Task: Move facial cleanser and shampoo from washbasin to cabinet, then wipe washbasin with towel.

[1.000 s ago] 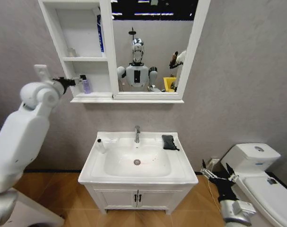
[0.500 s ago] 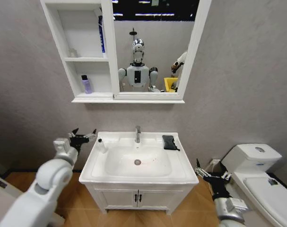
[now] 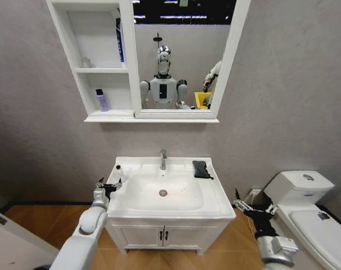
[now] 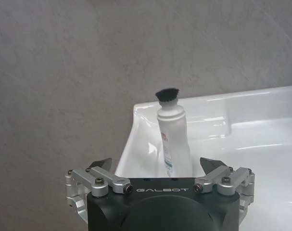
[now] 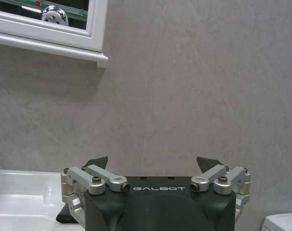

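Left wrist view, left end effector (image 4: 155, 166) (wide open), white tube (image 4: 173, 137) ahead

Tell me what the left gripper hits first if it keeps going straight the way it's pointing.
Most likely the white tube with the black cap, standing upright on the washbasin corner. It sits centred between the open left gripper fingers, directly ahead. How far ahead is unclear.

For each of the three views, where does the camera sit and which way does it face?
Head view: high on the robot, looking forward and down at the washbasin and cabinet; both arms show.
Left wrist view: behind the open left gripper, facing the white tube on the washbasin's corner.
Right wrist view: behind the open right gripper, facing the wall.
Shared: head and left wrist views both show the tube.
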{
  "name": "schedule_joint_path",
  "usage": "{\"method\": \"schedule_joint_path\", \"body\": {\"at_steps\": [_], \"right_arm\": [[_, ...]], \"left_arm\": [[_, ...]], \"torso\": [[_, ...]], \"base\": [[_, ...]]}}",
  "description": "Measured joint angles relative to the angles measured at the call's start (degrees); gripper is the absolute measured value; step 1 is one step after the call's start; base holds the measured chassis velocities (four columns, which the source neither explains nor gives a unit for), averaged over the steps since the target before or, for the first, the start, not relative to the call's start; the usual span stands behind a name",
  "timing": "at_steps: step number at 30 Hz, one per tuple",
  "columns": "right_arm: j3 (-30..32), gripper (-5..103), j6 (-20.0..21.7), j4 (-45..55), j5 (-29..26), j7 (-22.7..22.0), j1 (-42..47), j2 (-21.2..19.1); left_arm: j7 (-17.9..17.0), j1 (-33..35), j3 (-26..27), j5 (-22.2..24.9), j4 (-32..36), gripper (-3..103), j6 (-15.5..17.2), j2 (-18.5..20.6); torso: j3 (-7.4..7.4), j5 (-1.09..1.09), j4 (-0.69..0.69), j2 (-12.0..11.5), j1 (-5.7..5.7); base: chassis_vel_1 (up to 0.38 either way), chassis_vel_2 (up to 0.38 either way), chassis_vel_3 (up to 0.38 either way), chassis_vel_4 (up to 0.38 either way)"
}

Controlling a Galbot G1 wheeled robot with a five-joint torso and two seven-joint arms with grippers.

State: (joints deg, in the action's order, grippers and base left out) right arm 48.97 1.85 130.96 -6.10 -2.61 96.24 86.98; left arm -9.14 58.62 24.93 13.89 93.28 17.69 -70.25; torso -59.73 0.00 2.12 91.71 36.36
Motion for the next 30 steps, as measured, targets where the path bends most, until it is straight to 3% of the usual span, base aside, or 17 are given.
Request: {"method": "schedule_joint_path", "body": {"at_steps": [10, 26, 28, 30], "right_arm": [[0.28, 100, 0.52, -0.28, -0.20, -0.06, -1.08, -0.09], [0.79, 100, -0.07, -1.01, -0.45, -0.17, -0.81, 0.08], [0.80, 100, -0.06, -1.08, -0.45, -0.19, -0.83, 0.08], [0.86, 100, -0.05, -1.24, -0.45, -0.22, -0.87, 0.12]], "left_arm": [[0.63, -4.81, -0.92, -1.00, -6.75, 100, -1.16, -4.80], [0.47, -13.64, -0.88, -1.77, -16.05, 103, -3.33, -7.96], [0.46, -14.16, -0.81, -1.91, -17.03, 100, -3.33, -8.35], [0.23, -15.15, -0.58, -2.08, -18.80, 90, -3.43, -9.13]], "torso": [[0.00, 0.01, -0.01, -0.01, 0.00], [0.00, 0.00, 0.00, 0.00, 0.01], [-0.01, 0.00, 0.00, -0.01, 0.00], [-0.01, 0.00, 0.00, -0.01, 0.01]], "base": [[0.000, 0.000, 0.000, 0.000], [0.000, 0.000, 0.000, 0.000], [0.000, 0.000, 0.000, 0.000], [0.000, 0.000, 0.000, 0.000]]}}
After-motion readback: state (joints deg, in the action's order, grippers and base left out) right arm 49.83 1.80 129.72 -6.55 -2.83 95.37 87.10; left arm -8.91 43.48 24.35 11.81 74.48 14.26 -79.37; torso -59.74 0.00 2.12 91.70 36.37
